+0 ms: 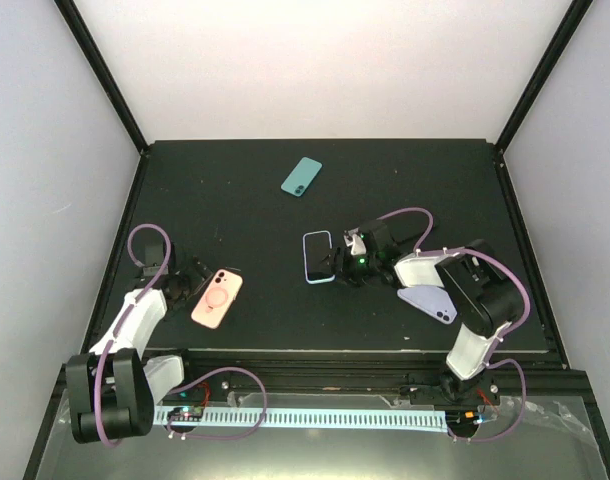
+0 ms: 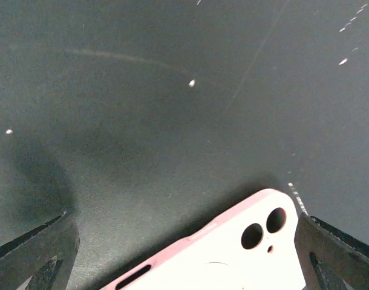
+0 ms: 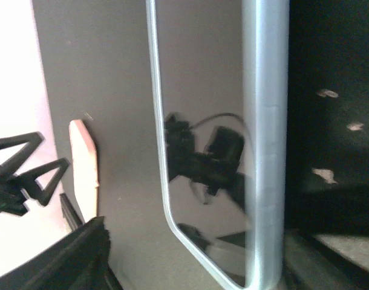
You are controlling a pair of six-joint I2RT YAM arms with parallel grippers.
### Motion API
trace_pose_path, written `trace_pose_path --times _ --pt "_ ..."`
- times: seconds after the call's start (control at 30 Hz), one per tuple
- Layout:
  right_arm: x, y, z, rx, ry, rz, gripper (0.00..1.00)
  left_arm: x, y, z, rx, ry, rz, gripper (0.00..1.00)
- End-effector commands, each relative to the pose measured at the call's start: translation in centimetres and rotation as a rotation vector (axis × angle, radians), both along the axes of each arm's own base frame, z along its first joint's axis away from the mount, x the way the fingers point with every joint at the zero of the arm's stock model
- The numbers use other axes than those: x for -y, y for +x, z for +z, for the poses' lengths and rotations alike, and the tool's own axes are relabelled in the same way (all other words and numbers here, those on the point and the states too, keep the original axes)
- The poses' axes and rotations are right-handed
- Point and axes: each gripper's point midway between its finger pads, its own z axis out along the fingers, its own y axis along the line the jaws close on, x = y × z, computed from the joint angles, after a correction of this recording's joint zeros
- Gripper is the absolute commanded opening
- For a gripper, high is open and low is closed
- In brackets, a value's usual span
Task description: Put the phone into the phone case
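The teal phone [image 1: 301,176] lies back up at the far middle of the black table, away from both grippers. The lavender phone case [image 1: 428,303] lies near the front right, partly under my right arm. My right gripper [image 1: 343,258] [image 3: 199,254] is turned on its side at the right long edge of a light blue-rimmed phone [image 1: 319,257] [image 3: 266,139] that lies screen up. Its jaws stand apart. My left gripper [image 1: 185,283] [image 2: 187,260] is open over the camera end of a pink phone [image 1: 217,298] [image 2: 233,254].
The table [image 1: 235,200] is walled by white panels with black frame posts at the back corners. The pink phone [image 3: 83,157] and my left arm [image 3: 15,175] show far off in the right wrist view.
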Motion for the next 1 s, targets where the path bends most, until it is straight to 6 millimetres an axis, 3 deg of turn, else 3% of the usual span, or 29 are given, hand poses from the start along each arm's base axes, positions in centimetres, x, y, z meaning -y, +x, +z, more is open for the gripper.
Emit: trace_pose_path --times 0.0,0.07,0.17,0.2,0.37,0.5,0.67,0.77,0.97 --pt "1.6 1.5 0.7 0.028 -0.079 -0.073 0.81 0.2 0.4 -0.9 -0.01 -0.019 -0.01 0.99" --pt "1.9 2.2 1.3 0.035 -0.082 -0.098 0.88 0.6 0.5 -1.3 -0.012 -0.047 -0.016 0.99" --pt "2.7 3.4 2.1 0.057 -0.12 -0.14 0.9 1.0 0.5 -1.7 -0.004 -0.068 -0.019 0.99" --pt "3.0 3.7 2.6 0.075 -0.125 -0.148 0.98 1.0 0.4 -2.0 -0.013 -0.069 -0.019 0.98" --pt "4.6 5.1 5.8 0.156 -0.124 -0.219 1.0 1.5 0.2 -3.1 -0.051 -0.095 -0.046 0.99" --pt "7.2 6.0 5.9 0.142 -0.242 -0.247 1.0 2.7 0.0 -3.8 -0.067 -0.156 -0.08 0.99" --pt "11.6 7.3 7.0 0.197 -0.428 -0.361 1.0 4.0 -0.6 -4.5 -0.075 -0.228 -0.103 0.99" --pt "14.8 8.0 7.3 0.145 -0.566 -0.471 1.0 4.1 -0.9 -5.1 -0.084 -0.229 -0.095 0.99" --pt "17.8 8.5 5.0 -0.021 -0.606 -0.579 1.0 5.2 -1.1 -5.3 -0.095 -0.29 -0.124 0.99"
